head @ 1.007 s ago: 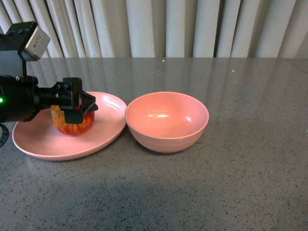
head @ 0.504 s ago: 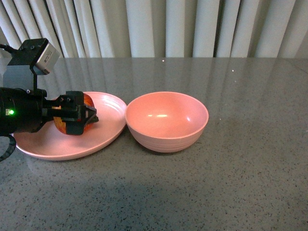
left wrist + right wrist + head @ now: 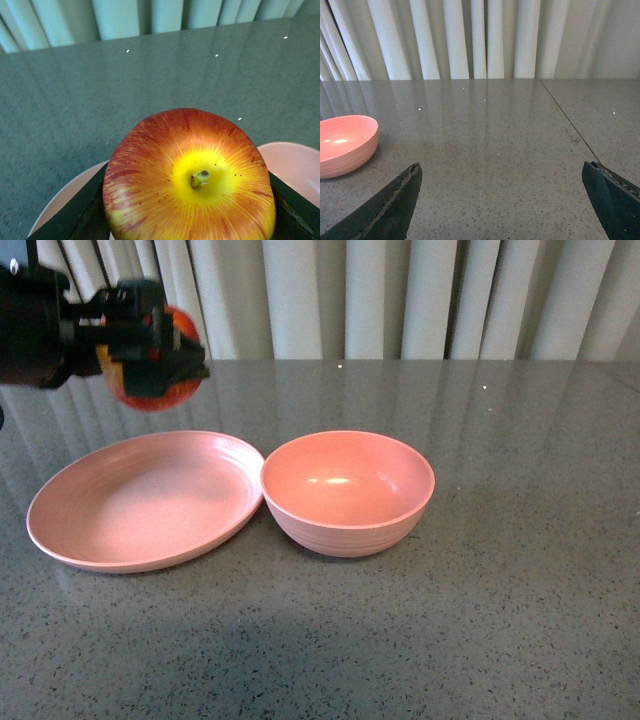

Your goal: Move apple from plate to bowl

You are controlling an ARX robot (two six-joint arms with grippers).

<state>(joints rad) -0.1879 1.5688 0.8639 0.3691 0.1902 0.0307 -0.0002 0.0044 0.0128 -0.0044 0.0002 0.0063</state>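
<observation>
My left gripper (image 3: 150,350) is shut on the red and yellow apple (image 3: 152,390) and holds it high above the far part of the pink plate (image 3: 140,502). In the left wrist view the apple (image 3: 190,180) fills the space between the black fingers (image 3: 75,215), stem up, with the plate (image 3: 295,165) below. The deep pink bowl (image 3: 347,492) stands to the right of the plate, touching its rim, and is empty. My right gripper (image 3: 502,200) is open and empty above bare table, with the bowl (image 3: 342,145) off to its side.
The grey speckled table (image 3: 500,620) runs to a wall of pale curtains (image 3: 400,300). A thin seam (image 3: 570,125) crosses the table in the right wrist view.
My left gripper has lifted the apple off the plate and carried it straight up, from plate level to well above it. The plate is now bare.
</observation>
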